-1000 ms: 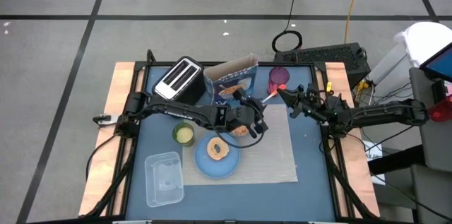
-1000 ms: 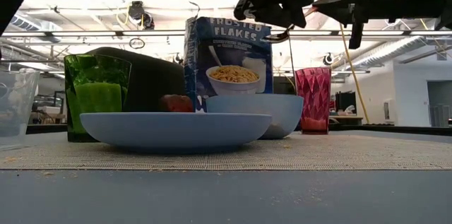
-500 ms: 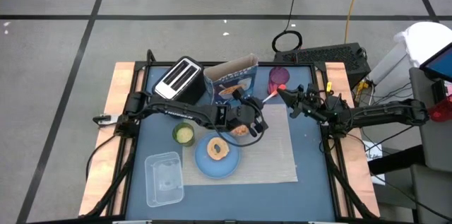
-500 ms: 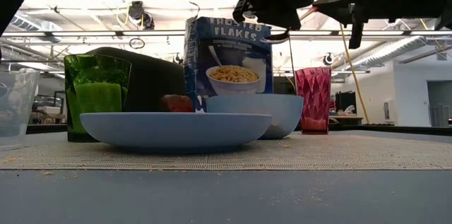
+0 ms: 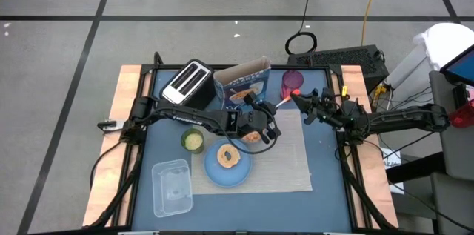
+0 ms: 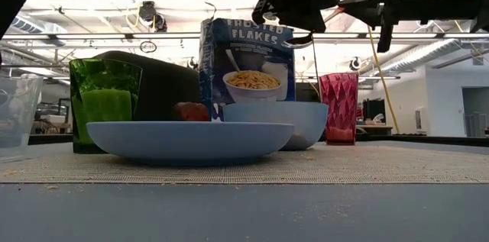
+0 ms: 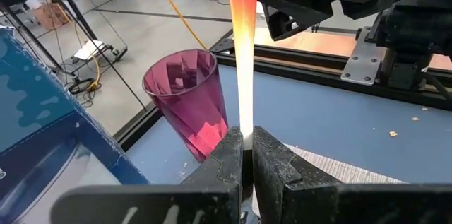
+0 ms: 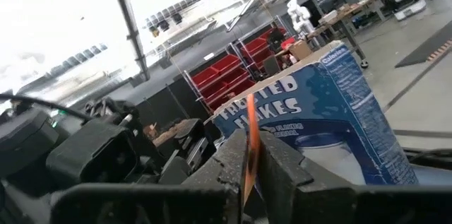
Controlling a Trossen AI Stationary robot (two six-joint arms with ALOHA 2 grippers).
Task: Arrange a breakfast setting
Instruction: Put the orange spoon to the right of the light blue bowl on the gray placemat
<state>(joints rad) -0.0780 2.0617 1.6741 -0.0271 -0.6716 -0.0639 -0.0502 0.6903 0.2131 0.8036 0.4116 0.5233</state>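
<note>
**Clerk:** Spoon (image 5: pixel 284 100), one: whitish plastic handle, orange-red bowl end, held in the air above the blue bowl (image 6: pixel 276 124) and shared between both arms. Left tool (image 7: pixel 241 155) is clenched on the lower handle; right tool (image 8: pixel 248 155) is clenched on the upper end.

**Checker:** Crockery count?

**Clerk:** Plate (image 5: pixel 209 170), one: round, light blue, smooth and shallow, on the placemat (image 5: pixel 292 150) with a browned round piece of food (image 5: pixel 228 156) on it. Blue bowl, one: smooth, rounded, just behind the plate in the low view. Placemat, one: beige, rectangular, coarse woven texture.

**Checker:** Cups?

**Clerk:** Two. Purple cup (image 7: pixel 189 98), one: translucent, faceted, tapering, upright on the blue bench (image 5: pixel 326 183) beside the cereal box (image 6: pixel 246 62). Green cup (image 6: pixel 105 101), one: translucent, faceted, upright by the plate's left edge.

**Checker:** Box and fruit?

**Clerk:** Cereal box, one: blue printed card, upright, top flap open, at the rear of the bench. Dark-red fruit (image 6: pixel 191 111), one: small and rounded, seen past the plate's rim in the low view; what it rests on cannot be told.

**Checker:** Remainder?

**Clerk:** Toaster (image 5: pixel 188 82), one: black and silver, two slots, rear left. Clear plastic container (image 5: pixel 172 187), one: rectangular, rounded corners, front left.
</note>
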